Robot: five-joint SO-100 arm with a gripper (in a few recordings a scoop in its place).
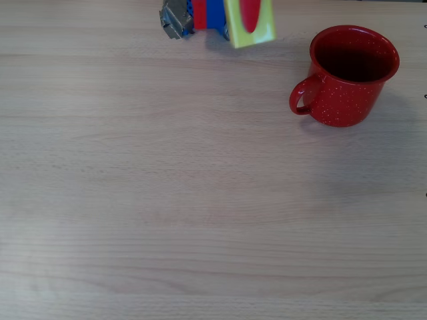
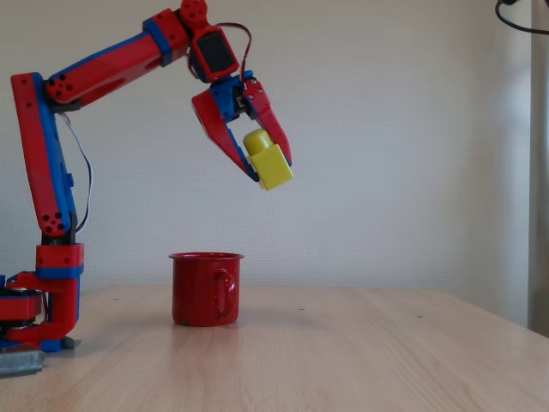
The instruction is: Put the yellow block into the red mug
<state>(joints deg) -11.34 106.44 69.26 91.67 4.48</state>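
Note:
The yellow block [image 2: 269, 163] hangs high in the air, tilted, with my red and blue gripper [image 2: 268, 168] shut on it. From above, the yellow block [image 1: 259, 30] shows at the top edge with a red finger [image 1: 249, 15] across it, left of the mug. The red mug [image 2: 205, 288] stands upright on the table well below the block and a little to its left in the fixed view. In the overhead view the red mug [image 1: 347, 70] sits at the upper right, handle pointing left, dark inside open upward.
The arm's base [image 2: 43, 300] stands at the left of the wooden table [image 2: 343, 360]. A wide bare stretch of table [image 1: 200, 200] lies in front of the mug.

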